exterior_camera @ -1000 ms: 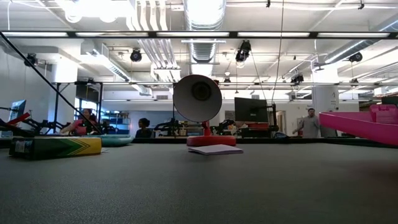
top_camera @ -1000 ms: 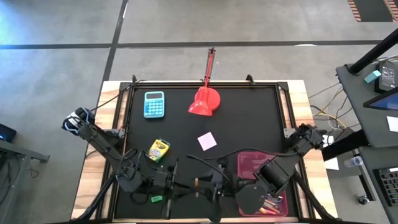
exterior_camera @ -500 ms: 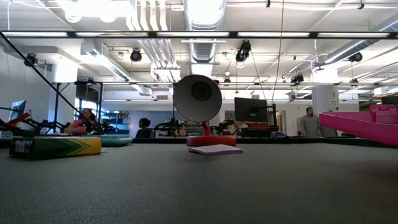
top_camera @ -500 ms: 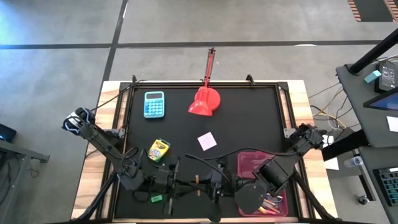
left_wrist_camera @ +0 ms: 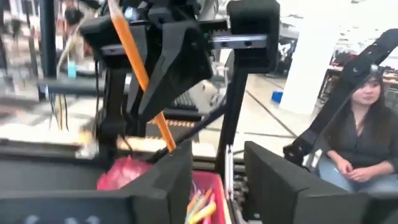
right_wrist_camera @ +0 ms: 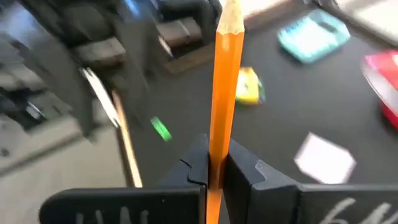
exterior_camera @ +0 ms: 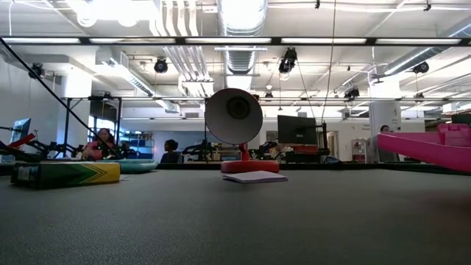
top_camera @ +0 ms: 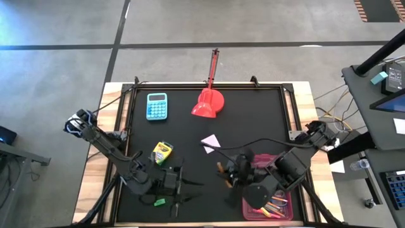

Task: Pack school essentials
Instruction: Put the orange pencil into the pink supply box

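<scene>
The table [top_camera: 266, 107] carries a job that looks roughly half done. The pink case [top_camera: 269, 166] lies at the near right corner, and several pens and pencils [top_camera: 273, 208] already sit in its near end, so part of the packing is finished.

Still outside the case: the crayon box [top_camera: 161, 152] lies left of centre toward the near edge, the pale pink note pad [top_camera: 210, 142] lies near the middle, just off the case's far left corner, and a small green eraser [top_camera: 159, 202] rests close to the near edge on the left side. The blue calculator [top_camera: 157, 106] near the far left corner and the red lamp [top_camera: 209, 103] at the far edge are no part of the packing. I cannot find the scissors in any view.

The right pincer [right_wrist_camera: 211, 168] hangs just left of the case, clenched on an orange pencil [right_wrist_camera: 222, 87] that stands upright between its fingers; this pencil is the item on its way and, by my judgement, needs only to be carried over the case and let go. The left pincer [top_camera: 172, 183] sits low by the near edge, left of centre, released and holding nothing, near the green eraser.
</scene>
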You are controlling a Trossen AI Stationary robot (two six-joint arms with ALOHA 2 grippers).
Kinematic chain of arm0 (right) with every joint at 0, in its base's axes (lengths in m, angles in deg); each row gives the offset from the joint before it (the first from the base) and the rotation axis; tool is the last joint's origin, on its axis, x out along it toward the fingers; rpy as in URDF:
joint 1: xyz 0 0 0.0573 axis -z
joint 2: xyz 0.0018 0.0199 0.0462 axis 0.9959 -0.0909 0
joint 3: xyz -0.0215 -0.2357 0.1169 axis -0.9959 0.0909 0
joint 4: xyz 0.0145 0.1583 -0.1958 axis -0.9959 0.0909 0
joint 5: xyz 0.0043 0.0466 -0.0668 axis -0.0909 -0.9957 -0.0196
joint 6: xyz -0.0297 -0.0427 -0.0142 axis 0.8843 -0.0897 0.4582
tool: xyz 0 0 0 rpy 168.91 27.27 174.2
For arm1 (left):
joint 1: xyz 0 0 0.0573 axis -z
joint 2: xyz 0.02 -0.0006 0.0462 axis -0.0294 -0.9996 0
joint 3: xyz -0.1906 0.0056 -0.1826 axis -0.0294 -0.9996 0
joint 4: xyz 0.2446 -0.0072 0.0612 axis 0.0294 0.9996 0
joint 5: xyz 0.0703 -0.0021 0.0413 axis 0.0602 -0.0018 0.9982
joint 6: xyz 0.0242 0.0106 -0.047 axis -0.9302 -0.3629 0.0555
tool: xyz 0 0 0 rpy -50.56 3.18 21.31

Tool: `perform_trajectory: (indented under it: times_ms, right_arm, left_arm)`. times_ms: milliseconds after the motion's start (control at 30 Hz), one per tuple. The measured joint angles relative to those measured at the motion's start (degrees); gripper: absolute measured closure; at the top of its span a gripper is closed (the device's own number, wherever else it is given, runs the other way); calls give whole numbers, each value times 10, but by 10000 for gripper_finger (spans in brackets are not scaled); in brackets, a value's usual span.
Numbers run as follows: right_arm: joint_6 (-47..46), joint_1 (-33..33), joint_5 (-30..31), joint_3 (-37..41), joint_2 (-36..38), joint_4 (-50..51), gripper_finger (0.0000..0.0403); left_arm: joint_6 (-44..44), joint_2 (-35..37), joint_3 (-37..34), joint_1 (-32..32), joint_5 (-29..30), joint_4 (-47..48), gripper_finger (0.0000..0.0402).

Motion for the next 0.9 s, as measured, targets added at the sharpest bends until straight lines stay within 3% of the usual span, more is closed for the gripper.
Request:
perform_trajectory:
  times_ms: [167,233,433,633,900]
  right_arm:
    - [-124,-18,-80,2,-7,164,391]
    - [-156,-33,-121,8,-14,203,391]
    - [-218,-80,-197,53,-28,215,391]
    - [-277,-112,-220,120,-52,200,390]
    - [-262,-125,-308,224,-87,187,390]
  left_arm:
    - [169,0,-1,-3,-3,121,248]
    - [246,0,-1,-3,-30,191,247]
    - [450,-2,-7,-3,-132,375,247]
    - [531,-5,-26,8,-157,418,246]
    - [555,-6,-47,16,-223,394,246]
